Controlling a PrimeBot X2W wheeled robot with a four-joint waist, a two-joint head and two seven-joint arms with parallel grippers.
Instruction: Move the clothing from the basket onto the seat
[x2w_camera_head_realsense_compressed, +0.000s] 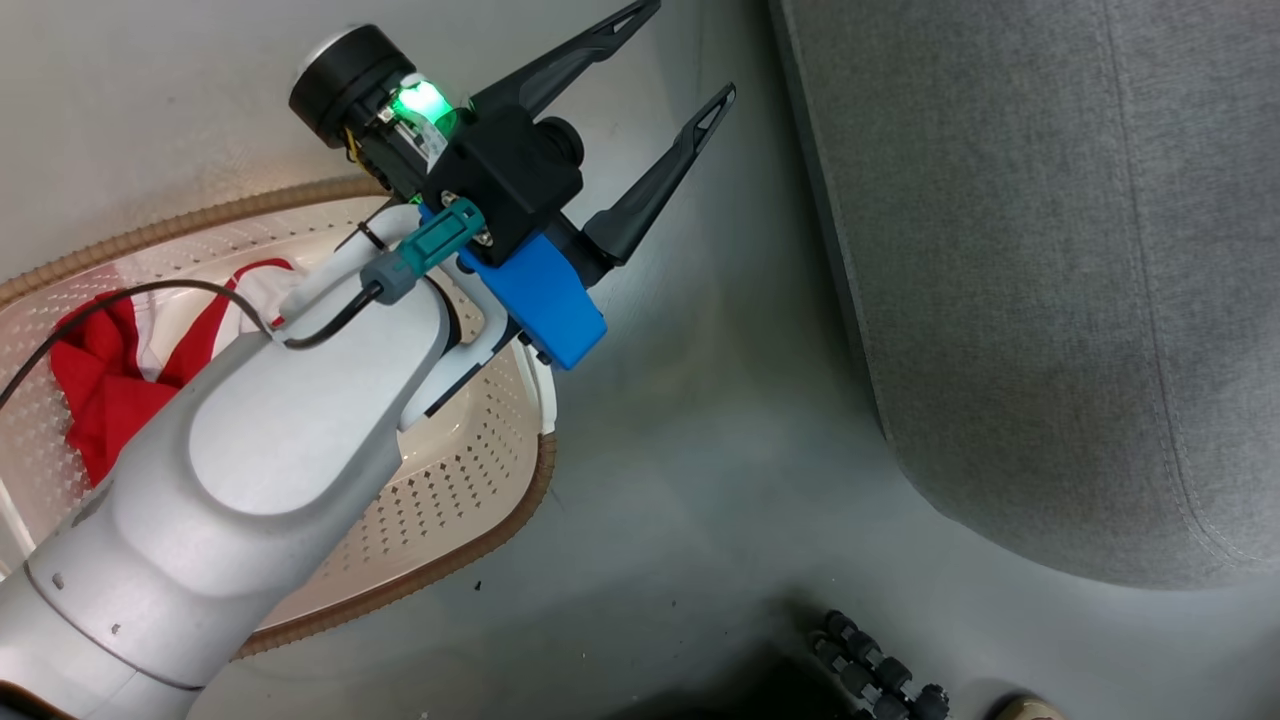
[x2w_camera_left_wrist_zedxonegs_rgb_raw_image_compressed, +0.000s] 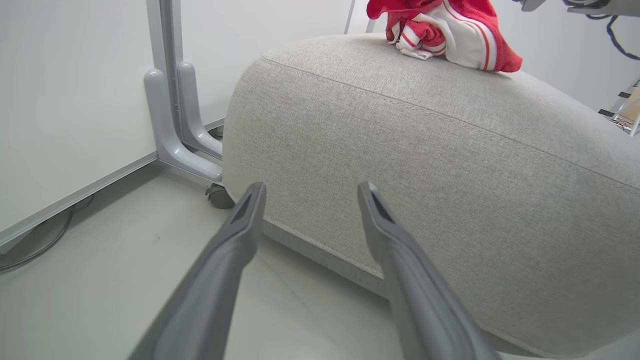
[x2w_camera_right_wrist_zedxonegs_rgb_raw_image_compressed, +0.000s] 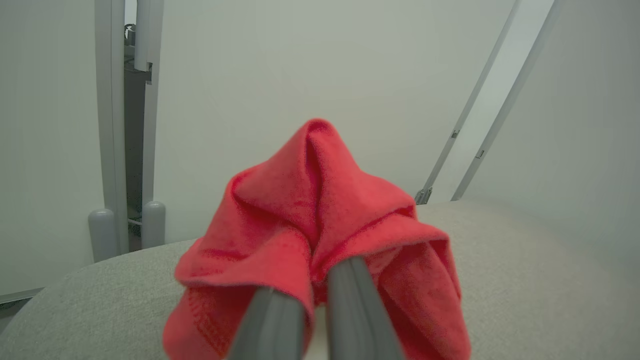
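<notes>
The cream basket with its brown rim sits on the floor at the left, holding red and white clothing partly hidden by my left arm. My left gripper hangs open and empty past the basket's far end, fingers pointing toward the grey seat. In the left wrist view the open gripper faces the seat's side, and a striped red-and-white garment lies on its top. My right gripper is shut on the same garment bunched over the seat.
A white panel stands on grey legs with a caster by the seat's corner, and a cable lies on the floor beside it. Dark rollers of the robot's base sit at the bottom. Bare grey floor separates basket and seat.
</notes>
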